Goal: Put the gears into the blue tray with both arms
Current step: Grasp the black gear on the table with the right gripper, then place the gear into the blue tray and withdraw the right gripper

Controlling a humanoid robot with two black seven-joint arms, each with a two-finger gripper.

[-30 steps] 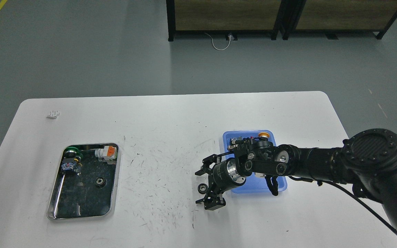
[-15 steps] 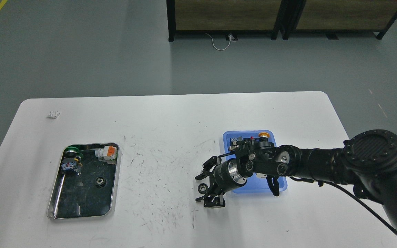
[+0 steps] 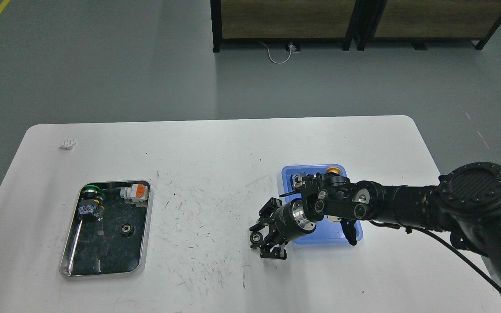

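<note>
While right gripper (image 3: 262,234) rests low on white table (image 3: 215,143), fingers narrowed around gear (image 3: 257,237) versus half second earlier, contact unclear. Gear lies just left of blue tray (image 3: 286,174); second gear (image 3: 125,229) in steel tray (image 3: 142,243), far left. Bare tabletop between trays. Left gripper partly in view at left edge.

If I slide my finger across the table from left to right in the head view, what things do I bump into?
Steel tray → gear in the steel tray → gear on the table → right gripper → blue tray.
</note>
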